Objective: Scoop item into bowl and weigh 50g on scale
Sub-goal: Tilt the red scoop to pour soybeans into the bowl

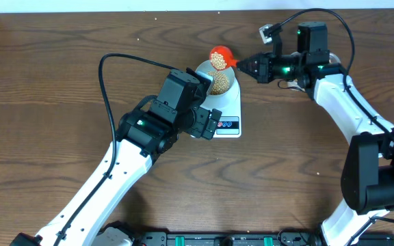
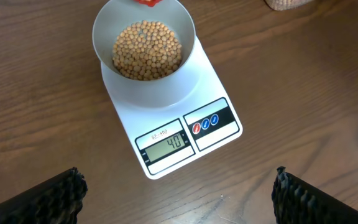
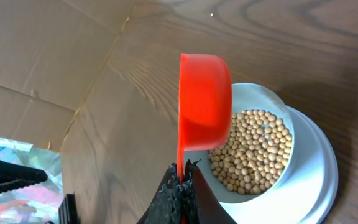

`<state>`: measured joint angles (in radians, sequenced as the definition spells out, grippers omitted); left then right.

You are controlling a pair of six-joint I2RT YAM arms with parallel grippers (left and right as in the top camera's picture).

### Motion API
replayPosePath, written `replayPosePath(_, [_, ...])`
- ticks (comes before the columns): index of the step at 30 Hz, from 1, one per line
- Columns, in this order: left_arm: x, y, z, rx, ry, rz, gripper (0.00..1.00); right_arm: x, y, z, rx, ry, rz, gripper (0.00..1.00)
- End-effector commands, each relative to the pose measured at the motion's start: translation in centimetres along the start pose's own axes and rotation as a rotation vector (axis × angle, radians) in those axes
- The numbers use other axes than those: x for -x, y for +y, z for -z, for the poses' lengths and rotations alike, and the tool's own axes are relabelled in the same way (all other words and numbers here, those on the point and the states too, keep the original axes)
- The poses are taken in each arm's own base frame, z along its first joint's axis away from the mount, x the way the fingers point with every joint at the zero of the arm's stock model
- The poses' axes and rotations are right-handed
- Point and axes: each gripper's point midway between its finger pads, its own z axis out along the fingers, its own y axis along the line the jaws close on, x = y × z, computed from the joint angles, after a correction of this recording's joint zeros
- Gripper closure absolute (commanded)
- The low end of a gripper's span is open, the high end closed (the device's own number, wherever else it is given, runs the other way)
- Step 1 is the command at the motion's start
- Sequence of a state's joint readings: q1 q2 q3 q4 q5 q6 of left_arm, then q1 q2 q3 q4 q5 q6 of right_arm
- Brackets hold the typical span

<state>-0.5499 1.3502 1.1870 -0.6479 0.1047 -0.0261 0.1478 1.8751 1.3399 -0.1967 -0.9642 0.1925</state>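
The white scale (image 1: pixel 230 113) stands mid-table with the pale bowl (image 1: pixel 228 87) on it. The bowl holds many tan beans (image 2: pixel 146 50). The scale's display (image 2: pixel 168 144) reads 40. My right gripper (image 3: pixel 182 177) is shut on the handle of a red scoop (image 3: pixel 204 102). It holds the scoop tilted over the bowl's (image 3: pixel 284 118) far rim. In the overhead view beans show in the scoop (image 1: pixel 219 57). My left gripper (image 2: pixel 179 174) is open and empty, hovering at the scale's (image 2: pixel 229 134) near edge; it also shows in the overhead view (image 1: pixel 209 124).
A container edge with beans (image 2: pixel 288 3) shows at the top right of the left wrist view. Cardboard (image 3: pixel 36 56) lies beyond the table's edge in the right wrist view. The right arm (image 1: pixel 347 96) reaches in from the right, the left arm (image 1: pixel 135 137) from the lower left.
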Motion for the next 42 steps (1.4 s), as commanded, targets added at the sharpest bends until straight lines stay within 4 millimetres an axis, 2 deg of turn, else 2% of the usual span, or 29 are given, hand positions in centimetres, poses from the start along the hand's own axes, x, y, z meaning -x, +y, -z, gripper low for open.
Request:
replayPosePath(1, [0.1,0.3,0.0,0.012,0.001,0.008,0.02,0.1,0.0,-0.3,-0.002,0.002,0.037,0.99])
replayPosePath(8, [0.1,0.3,0.0,0.012,0.0,0.008,0.02,0.2,0.2,-0.2,-0.068,0.004,0.093,0.99])
replayPosePath(21, [0.1,0.3,0.0,0.012,0.001,0.008,0.02,-0.3,1.0,-0.6,-0.079,0.028,0.162,0.99])
replayPosePath(31, [0.1,0.3,0.0,0.012,0.0,0.008,0.02,0.0,1.2,-0.8,-0.213,0.031,0.284,0.99])
replayPosePath(42, [0.1,0.3,0.0,0.012,0.001,0.008,0.02,0.0,1.4,-0.9,-0.211,0.04,0.356,0.99])
